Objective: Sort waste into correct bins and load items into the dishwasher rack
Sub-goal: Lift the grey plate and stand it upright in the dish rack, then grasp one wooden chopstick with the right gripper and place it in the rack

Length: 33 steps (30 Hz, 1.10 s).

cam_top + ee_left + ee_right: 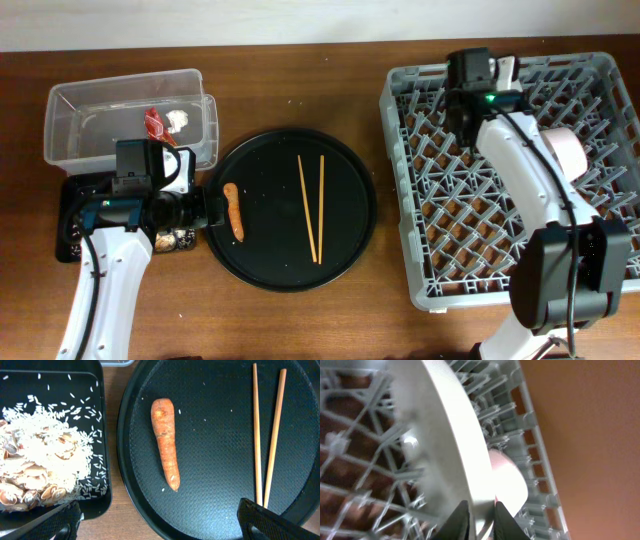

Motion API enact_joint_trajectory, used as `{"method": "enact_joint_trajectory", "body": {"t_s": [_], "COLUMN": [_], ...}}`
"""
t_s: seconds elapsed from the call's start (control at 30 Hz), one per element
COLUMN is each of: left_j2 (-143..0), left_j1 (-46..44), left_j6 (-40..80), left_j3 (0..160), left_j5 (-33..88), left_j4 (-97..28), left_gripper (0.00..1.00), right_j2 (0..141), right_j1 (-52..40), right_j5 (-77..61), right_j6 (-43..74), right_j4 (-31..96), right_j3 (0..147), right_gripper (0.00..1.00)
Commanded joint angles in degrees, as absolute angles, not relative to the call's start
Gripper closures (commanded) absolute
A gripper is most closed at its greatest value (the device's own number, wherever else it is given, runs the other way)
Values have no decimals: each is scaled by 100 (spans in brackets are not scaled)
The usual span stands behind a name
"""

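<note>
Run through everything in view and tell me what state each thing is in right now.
Left gripper: open, empty.
Right gripper: shut on plate.
Plate: held on edge at rack.
Bowl: in rack.
Tub: holds wrapper and tissue.
Black tray: holds rice scraps.
Carrot: lying on round tray.
Chopsticks: side by side on round tray.

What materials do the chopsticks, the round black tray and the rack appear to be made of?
Chopsticks: probably wood or bamboo, matte, judging by the light tan colour and faint grain.
Round black tray: likely plastic, with a fine embossed texture and a soft sheen.
Rack: moulded grey plastic, matte, judging by its thin lattice and pegs.
</note>
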<state>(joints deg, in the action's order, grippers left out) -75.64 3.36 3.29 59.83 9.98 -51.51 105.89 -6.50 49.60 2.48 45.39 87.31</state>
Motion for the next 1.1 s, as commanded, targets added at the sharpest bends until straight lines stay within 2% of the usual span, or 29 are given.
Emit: {"method": "enact_joint_trajectory", "body": {"t_s": [0.0, 0.07, 0.2, 0.37, 0.47, 0.6, 0.73, 0.87, 0.93, 1.0, 1.07], "left_j2": [-7498, -7498, -7498, -7498, -7500, -7500, -7500, -7500, -7500, -7500, -7500], "left_j1": [355, 355, 353, 353, 355, 355, 353, 355, 353, 353, 353], "left_j6": [368, 368, 368, 368, 368, 368, 368, 368, 368, 368, 368], "left_j3": [6005, 6005, 6005, 6005, 6005, 6005, 6005, 6005, 6005, 6005, 6005], "left_j5": [961, 961, 961, 961, 961, 961, 961, 961, 961, 961, 961], "left_j4": [-5151, -5151, -5148, -5146, -5146, -5146, -5146, -5146, -5146, -5146, -5146], "left_gripper": [1, 1, 1, 1, 1, 1, 1, 1, 1, 1, 1], "right_j2": [10433, 10254, 9699, 9625, 9983, 10759, 11872, 12363, 12514, 12602, 12606], "right_j1": [-867, -937, -1306, -2305, -2921, -3494, -3712, -3712, -3712, -3712, -3712], "right_j5": [4698, 4066, 2335, 43, -5, -30, -154, -148, -145, -132, -132], "right_j6": [1111, 1103, 1103, 1153, 1973, 2311, 2700, 2753, 2753, 2755, 2755], "right_j4": [4912, 5094, 5315, 5251, 5256, 5109, 4770, 4556, 4545, 4609, 4628], "right_j3": [8757, 8757, 8759, 8755, 8755, 8755, 8755, 8755, 8755, 8753, 8755], "right_gripper": [53, 48, 47, 47, 47, 47, 47, 48, 55, 69, 76]}}
